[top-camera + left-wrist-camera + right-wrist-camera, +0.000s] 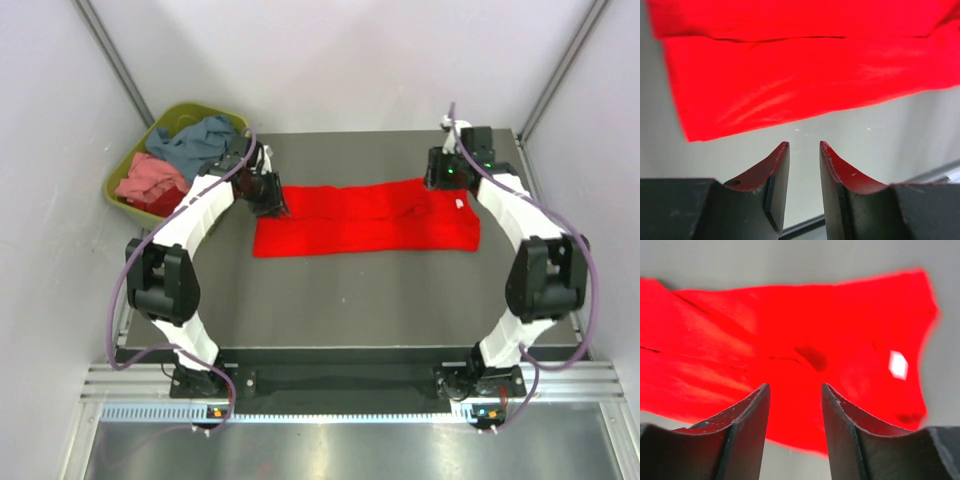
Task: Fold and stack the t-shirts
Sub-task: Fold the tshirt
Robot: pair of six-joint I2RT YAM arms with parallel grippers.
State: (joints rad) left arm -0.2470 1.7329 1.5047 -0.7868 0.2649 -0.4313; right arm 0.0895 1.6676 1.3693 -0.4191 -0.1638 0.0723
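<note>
T-shirt [365, 218], bright red, lies stretched across mid-frame. Left gripper [804, 145] hangs just off its edge, right gripper [795, 387] over it, both jaws apart and empty. More shirts [180, 150] sit upper left in the tub [190, 108].

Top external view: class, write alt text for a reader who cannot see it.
A red t-shirt lies in a long strip across the table, the left arm at its left end, the right arm at its right. At far left, an olive-green tub holds blue-grey and pink shirts.
</note>
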